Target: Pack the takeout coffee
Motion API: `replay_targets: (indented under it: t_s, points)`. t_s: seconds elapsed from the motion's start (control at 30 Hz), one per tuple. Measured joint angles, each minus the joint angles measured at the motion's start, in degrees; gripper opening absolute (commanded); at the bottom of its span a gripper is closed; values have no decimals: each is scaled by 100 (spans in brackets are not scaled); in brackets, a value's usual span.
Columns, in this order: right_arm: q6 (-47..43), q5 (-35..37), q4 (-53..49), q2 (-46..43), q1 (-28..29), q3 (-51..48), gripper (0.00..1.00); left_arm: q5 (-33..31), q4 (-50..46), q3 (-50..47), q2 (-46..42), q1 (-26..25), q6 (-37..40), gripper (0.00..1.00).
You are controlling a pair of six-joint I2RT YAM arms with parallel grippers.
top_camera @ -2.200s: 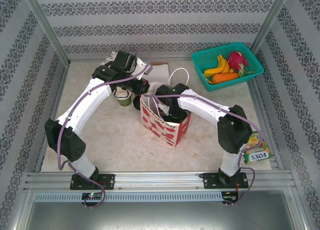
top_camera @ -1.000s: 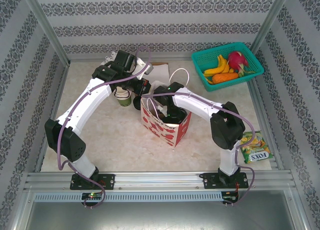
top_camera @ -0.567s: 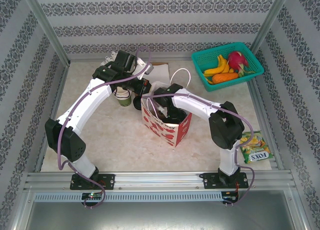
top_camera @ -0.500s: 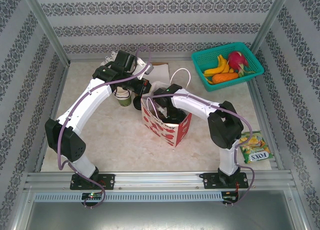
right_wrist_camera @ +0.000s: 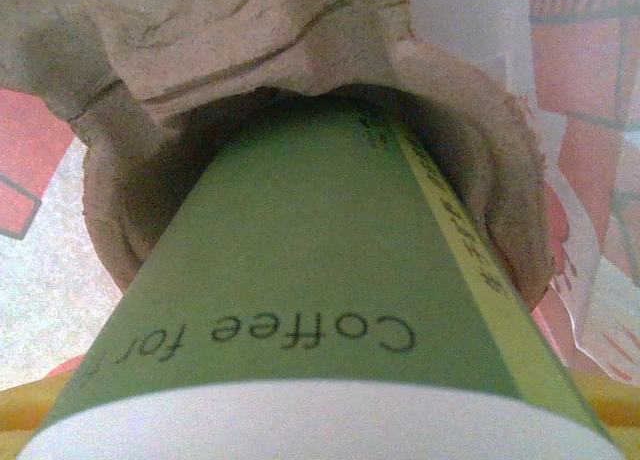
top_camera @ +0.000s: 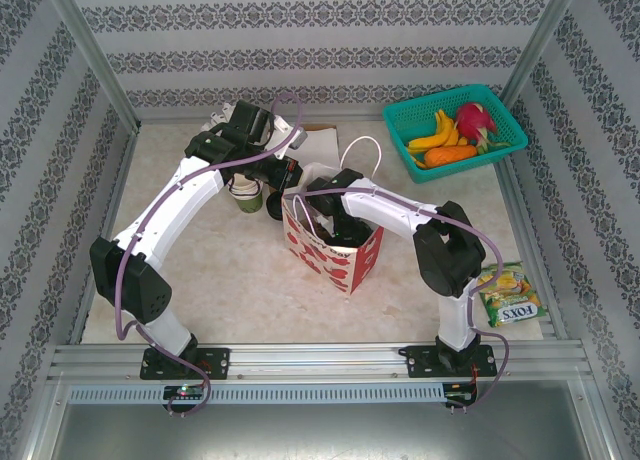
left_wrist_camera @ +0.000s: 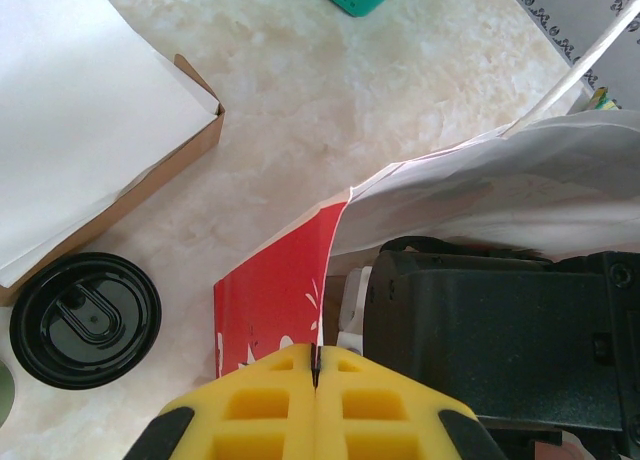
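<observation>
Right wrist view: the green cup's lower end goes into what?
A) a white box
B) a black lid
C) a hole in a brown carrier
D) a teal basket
C: the cup tapers into the carrier's round brown hole, inside the bag.

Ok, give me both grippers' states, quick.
Left gripper: shut on the bag edge.
Right gripper: mostly open, holding the cup.

The takeout coffee (right_wrist_camera: pixel 320 280), a green paper cup printed "Coffee for", is seen with its narrow base sunk in a brown carrier (right_wrist_camera: pixel 230 40) hole, inside the red-flowered bag (top_camera: pixel 335 255) at the scene's middle
</observation>
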Motion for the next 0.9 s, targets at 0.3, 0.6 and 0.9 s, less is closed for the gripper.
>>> replay_targets:
  t_s: [0.3, 0.6, 0.9]
  points:
    - [24, -2, -24, -11, 0, 48, 65, -2, -2, 0, 0, 0, 2, 0]
    - [92, 129, -26, -11, -13, 136, 69, -22, 0, 0, 0, 0, 2, 0]
    - [192, 188, -17, -94, -109, 177, 73, -28, 4, 0, 0, 0, 2, 0]
